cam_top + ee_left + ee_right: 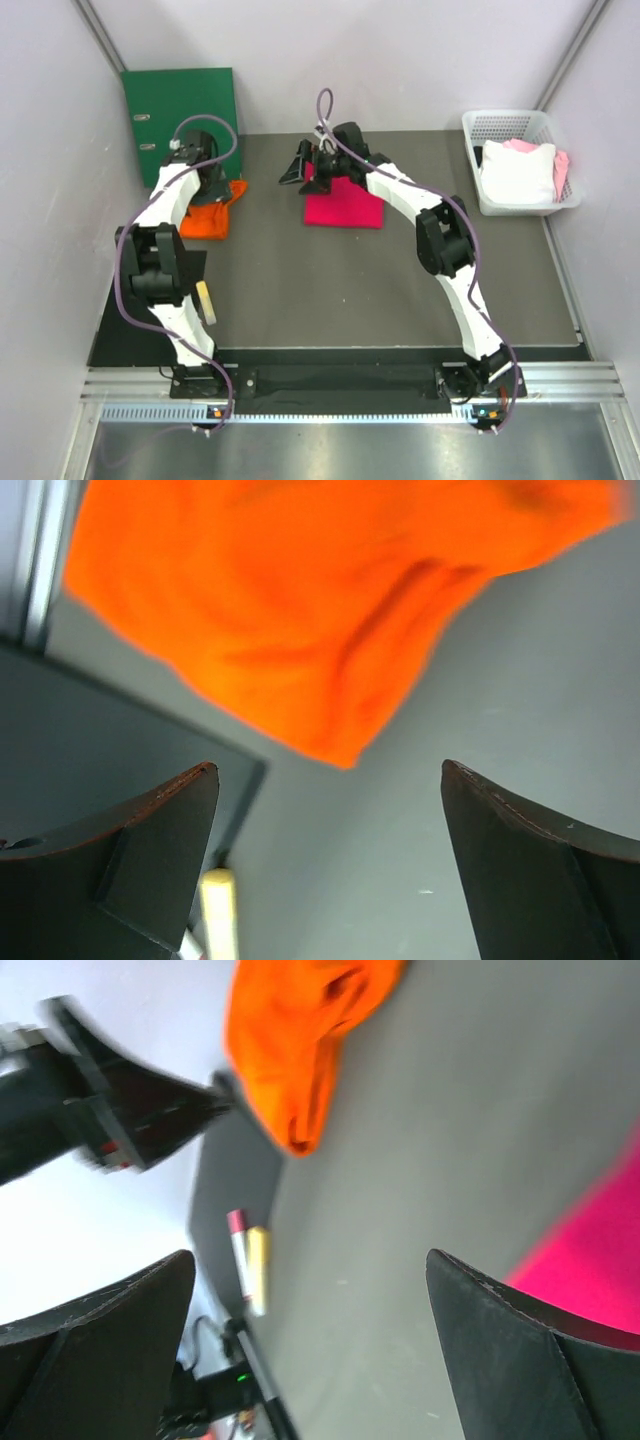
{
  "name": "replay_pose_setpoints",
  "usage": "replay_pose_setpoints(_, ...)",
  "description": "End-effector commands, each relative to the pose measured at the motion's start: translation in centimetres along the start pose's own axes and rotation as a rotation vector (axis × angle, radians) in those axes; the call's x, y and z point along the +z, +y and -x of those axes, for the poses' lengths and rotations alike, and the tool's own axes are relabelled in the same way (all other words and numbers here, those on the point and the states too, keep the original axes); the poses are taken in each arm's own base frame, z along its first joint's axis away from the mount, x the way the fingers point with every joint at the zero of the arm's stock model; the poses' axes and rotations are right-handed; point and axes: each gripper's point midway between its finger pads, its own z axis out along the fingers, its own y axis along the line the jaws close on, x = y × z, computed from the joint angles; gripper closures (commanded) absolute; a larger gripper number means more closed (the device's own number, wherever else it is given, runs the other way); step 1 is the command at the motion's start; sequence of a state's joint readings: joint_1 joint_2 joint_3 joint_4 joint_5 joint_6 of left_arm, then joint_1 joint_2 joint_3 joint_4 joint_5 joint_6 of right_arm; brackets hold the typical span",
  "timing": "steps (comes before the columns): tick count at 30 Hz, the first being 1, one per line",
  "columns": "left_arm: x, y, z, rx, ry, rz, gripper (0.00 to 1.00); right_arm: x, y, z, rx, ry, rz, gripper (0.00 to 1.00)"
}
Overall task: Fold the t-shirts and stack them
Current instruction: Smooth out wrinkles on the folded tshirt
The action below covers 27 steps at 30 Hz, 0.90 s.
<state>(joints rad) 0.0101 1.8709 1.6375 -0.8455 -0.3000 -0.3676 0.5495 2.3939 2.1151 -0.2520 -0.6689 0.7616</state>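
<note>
One orange t-shirt [205, 222], one crimson-pink t-shirt [345, 210]; green binder [180, 105] labels unreadably small.

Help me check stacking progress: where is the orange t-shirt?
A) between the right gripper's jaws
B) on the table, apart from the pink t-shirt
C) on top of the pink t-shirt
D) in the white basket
B: the orange t-shirt lies on the table, left of the pink t-shirt, with a gap between them.
</note>
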Motion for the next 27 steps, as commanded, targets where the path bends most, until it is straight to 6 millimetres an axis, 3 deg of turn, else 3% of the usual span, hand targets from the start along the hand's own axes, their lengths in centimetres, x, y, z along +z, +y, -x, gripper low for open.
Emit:
replay_pose_setpoints(1,-0.4,3.0,-1.5,-0.017,0.035,0.043,0.04,0.9,4.5,-0.5,-0.001,0.015,0.152,0.03)
replay_pose_setpoints(7,2.3,1.9,-5.2,0.045,0.159,-0.009,0.10,0.6,4.3,-0.8,0.011,0.004,0.155,0.03)
replay_pose_setpoints(10,3.4,1.3,-6.1,0.049,0.178,-0.029,0.12,0.5,4.2,-0.8,0.010,0.002,0.152,0.03)
replay_pose_setpoints(15,4.8,0.9,-6.9,0.095,0.190,-0.031,0.16,0.0,3.9,-0.6,0.013,-0.005,0.141,0.03)
replay_pose_setpoints(21,7.1,0.6,-7.3,0.112,0.199,-0.002,0.22,-1.2,3.3,1.1,0.018,-0.045,0.130,0.03)
replay_pose_setpoints(24,7.8,-0.4,-7.2,0.099,0.206,-0.026,0.47,-1.7,2.9,1.3,0.025,-0.055,0.119,0.03)
replay_pose_setpoints(25,8.0,-0.5,-7.1,0.092,0.207,-0.031,0.73,-1.8,2.6,1.4,0.027,-0.056,0.115,0.03)
replay_pose_setpoints(27,8.3,-0.8,-7.0,0.085,0.209,-0.032,0.99,-2.0,2.7,1.2,0.023,-0.056,0.114,0.03)
